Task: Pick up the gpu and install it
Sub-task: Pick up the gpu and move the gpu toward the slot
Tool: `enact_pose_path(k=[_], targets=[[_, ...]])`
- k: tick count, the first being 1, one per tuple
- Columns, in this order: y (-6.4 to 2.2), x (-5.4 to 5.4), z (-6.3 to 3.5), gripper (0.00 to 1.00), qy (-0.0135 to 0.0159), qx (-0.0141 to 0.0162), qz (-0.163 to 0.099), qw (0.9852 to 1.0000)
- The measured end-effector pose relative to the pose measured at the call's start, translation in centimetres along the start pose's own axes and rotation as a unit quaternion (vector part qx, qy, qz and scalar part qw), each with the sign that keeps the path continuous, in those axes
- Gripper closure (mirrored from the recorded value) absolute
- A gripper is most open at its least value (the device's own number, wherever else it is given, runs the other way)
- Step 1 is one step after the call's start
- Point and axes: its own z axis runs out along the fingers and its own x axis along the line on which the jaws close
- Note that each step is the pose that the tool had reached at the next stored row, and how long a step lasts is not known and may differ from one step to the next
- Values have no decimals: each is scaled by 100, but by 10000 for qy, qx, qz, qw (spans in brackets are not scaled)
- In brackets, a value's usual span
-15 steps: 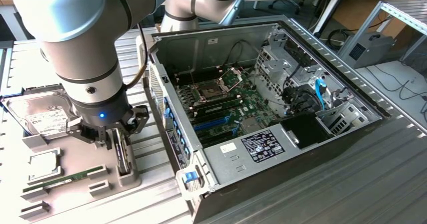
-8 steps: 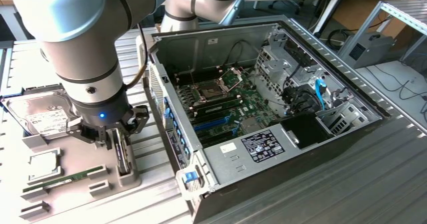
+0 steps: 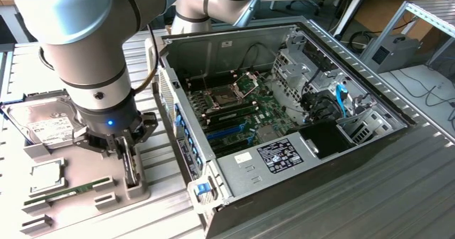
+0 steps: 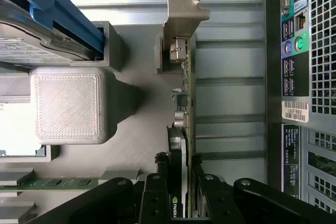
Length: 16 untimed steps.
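Ribbed metal bench (image 3: 370, 196), open computer case (image 3: 213, 42) in the middle, grey parts tray (image 3: 78, 164) on the exterior view's left, just beside the case wall. Arm (image 3: 85, 52) comes down over the tray edge nearest the case. Gpu (image 3: 130, 170) stands on edge in a tray slot, with a narrow gap between it and the case and open room above. Jaws clamped on the gpu, one finger each side of the card.

Wrist view: silver bracket (image 4: 181, 14) at the card's far end, case rear ports (image 4: 294, 40) alongside, grey tray block (image 4: 68, 103) on the other side.

Exterior view: tray also holds hard drive (image 3: 46, 124), processor chip (image 3: 46, 176) and RAM stick (image 3: 67, 191), all apart from the jaws. Case holds motherboard (image 3: 242, 111), side panel off.
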Motion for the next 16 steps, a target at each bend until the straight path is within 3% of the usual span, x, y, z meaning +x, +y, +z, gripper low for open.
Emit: enact_pose_path(k=[2,16], targets=[[5,-3,-144,73,0,0,0,10000],[19,-11,-486,73,0,0,0,10000]])
